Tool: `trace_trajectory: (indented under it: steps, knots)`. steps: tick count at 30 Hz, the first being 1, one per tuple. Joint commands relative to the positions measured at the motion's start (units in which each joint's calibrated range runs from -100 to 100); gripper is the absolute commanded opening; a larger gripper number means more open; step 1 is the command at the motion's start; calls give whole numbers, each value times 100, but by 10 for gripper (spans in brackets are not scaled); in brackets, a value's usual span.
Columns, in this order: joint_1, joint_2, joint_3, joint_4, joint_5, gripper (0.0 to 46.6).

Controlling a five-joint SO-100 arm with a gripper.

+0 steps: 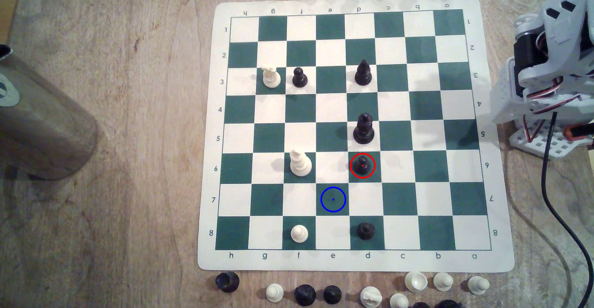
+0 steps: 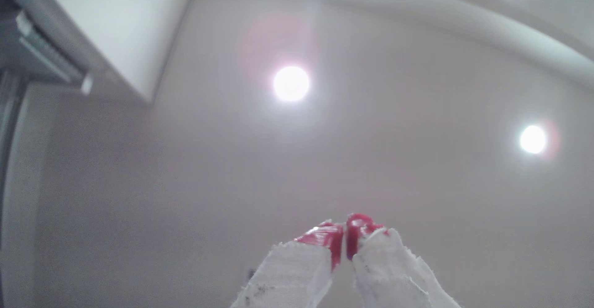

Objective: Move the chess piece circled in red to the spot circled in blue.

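While the arm (image 1: pixel 553 70) sits folded off the board's edge at the exterior view's right, we note the black pawn (image 1: pixel 362 165) upright on d6, well apart from it; the blue-ringed square (image 1: pixel 333 199) lies diagonally adjacent; in the wrist view, the gripper (image 2: pixel 344 234) points at the ceiling, red tips pressed together, empty.

The white border of the chess mat (image 1: pixel 353 261) carries the readable marks. Its near edge reads h, g, f, e, d, c, b, a from the exterior view's left to right; the far edge repeats these letters upside down. Both side borders are numbered 1 to 8, far to near; the right-hand digits appear inverted.
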Motion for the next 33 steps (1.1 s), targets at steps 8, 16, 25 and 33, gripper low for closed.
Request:
trace_trajectory:
  steps: [8,16,25,33]
  knots:
    - [-87,-3,-544,2321,15,2]
    - [-626,-3,-1650,6105,-5,2]
    - [-767,6,-3201,10700,-20,2]
    - [-439,6,-3808,13927,-122,2]
